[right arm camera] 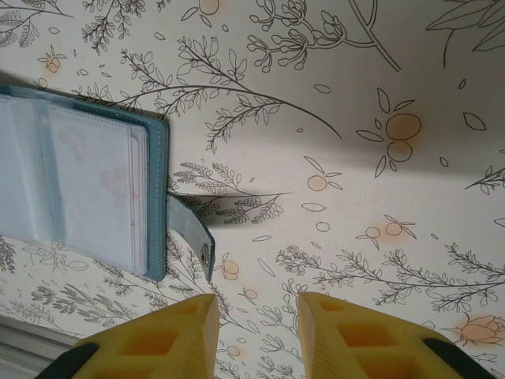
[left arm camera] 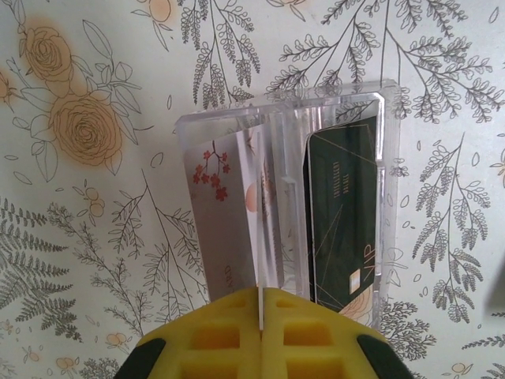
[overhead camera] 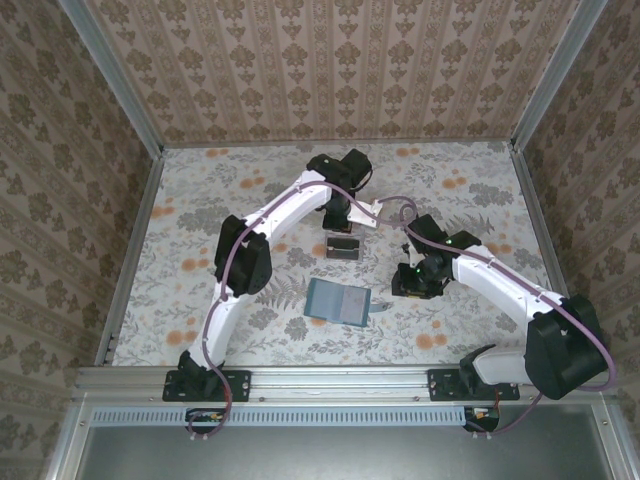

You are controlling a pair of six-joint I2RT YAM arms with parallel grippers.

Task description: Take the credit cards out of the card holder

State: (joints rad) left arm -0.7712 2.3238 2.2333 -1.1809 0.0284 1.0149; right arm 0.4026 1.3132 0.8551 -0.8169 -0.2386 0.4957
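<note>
Left claw [left arm camera: 260,332]: yellow fingers pressed flat together, clenched. A thin pale card edge shows in the seam. The lower end of a pale pinkish-grey card [left arm camera: 229,213] with a red blossom sprig runs in under the fingers, so I cannot rule out a pinch on its edge.

That card leans on edge inside a clear plastic tray [left arm camera: 284,110]. A dark green card [left arm camera: 343,213] with gold lettering sits in the next channel. Judgement: the tray is the drop point, and its dividers keep the cards apart and easy to tell from each other.

Right claw [right arm camera: 258,335]: released, fingers apart, nothing held, bare floral-printed desk [right arm camera: 355,95] showing between them. It hovers just right of the teal-blue folding card holder [right arm camera: 79,189]. The holder lies opened flat with its grey-blue inside up and its snap strap [right arm camera: 193,233] splayed toward the claw. A pale sheet shows behind the clear sleeves; I cannot tell whether it is a card or a liner.

In the overhead view the holder lies mid-desk between the arms, nearer the bases than the tray and apart from it.

Judgement: two cards are out. The open right claw seems placed by the strap edge to steady the holder or reach into it next. A flat, thin card may be hard to grip.
</note>
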